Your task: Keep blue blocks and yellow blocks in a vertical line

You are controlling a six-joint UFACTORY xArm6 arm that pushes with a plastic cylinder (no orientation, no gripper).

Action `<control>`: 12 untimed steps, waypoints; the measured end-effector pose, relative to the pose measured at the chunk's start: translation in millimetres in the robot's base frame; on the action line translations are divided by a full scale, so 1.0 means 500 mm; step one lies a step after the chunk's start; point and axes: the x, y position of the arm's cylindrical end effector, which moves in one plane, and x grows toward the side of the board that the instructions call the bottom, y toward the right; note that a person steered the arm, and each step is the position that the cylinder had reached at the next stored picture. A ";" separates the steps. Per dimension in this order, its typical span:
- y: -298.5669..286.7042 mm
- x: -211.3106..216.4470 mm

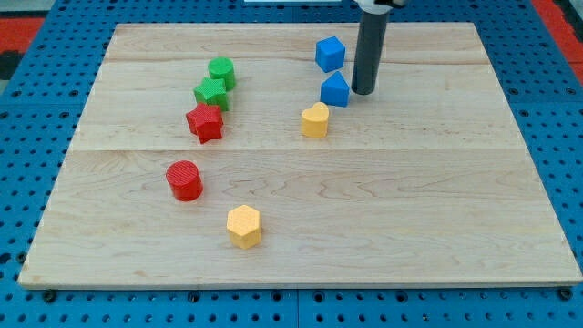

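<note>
Three in column: blue cube (330, 53), blue block (334, 89), yellow heart-ish block (315, 119), all just to view's left of my tip (363, 92)
tip state: bare rod, holds nothing, right beside blue block, contact unclear
stray: yellow hexagon (243, 226), far toward view's bottom-left of tip, prob needs pushing toward view's right

rod (369, 46): upper part cut off by view's top; arm unseen

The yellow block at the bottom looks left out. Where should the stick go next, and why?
Probably my tip should travel to the yellow hexagon and nudge it rightward. The blue cube, blue block and yellow heart already roughly line up; the hexagon sits far off, toward the view's bottom left.
</note>
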 end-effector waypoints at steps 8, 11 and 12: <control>-0.048 -0.200; -0.095 -0.156; -0.095 -0.156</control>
